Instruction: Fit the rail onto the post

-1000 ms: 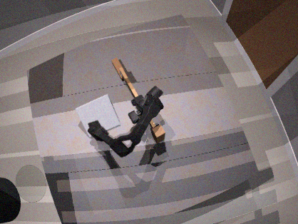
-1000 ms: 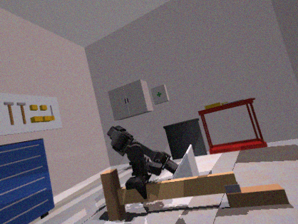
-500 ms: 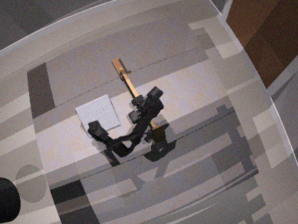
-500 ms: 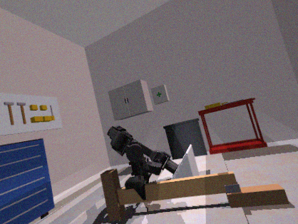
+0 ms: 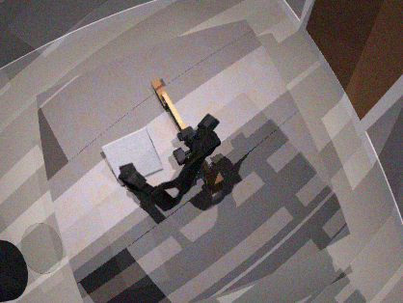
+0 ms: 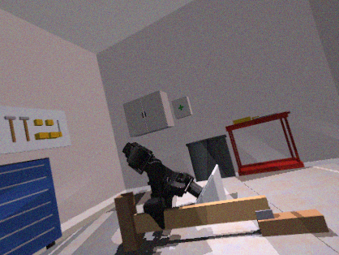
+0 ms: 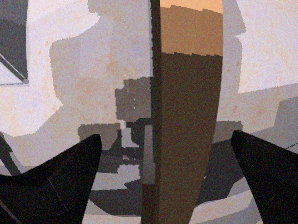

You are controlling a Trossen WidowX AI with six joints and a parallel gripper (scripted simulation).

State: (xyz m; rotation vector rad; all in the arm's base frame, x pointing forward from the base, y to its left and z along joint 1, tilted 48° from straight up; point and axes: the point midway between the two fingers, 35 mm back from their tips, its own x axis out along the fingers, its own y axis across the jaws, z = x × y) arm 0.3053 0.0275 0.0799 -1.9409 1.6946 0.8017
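The long wooden rail point(image 5: 174, 114) point(image 6: 215, 213) point(image 7: 190, 100) runs from the footboard block point(image 5: 156, 84) point(image 6: 292, 223) to the post point(image 5: 217, 178) point(image 6: 127, 221). Its far end sits at the grey bracket point(image 6: 264, 214). In the exterior view its near end is off the table, meets the post's side with no visible gap, and the rail looks about level. The pegs and holes are not visible, so how deep the pegs sit cannot be told. My gripper point(image 6: 161, 223) point(image 7: 170, 139) is open, with one finger on each side of the rail near the post, clear of both faces in the wrist view.
A white square panel point(image 5: 132, 154) point(image 6: 216, 187) stands beside the rail on the arm's side. The arm point(image 5: 185, 176) point(image 6: 160, 175) reaches over the rail's near half and hides part of it from the top view. Dark patchy shadows cross the table.
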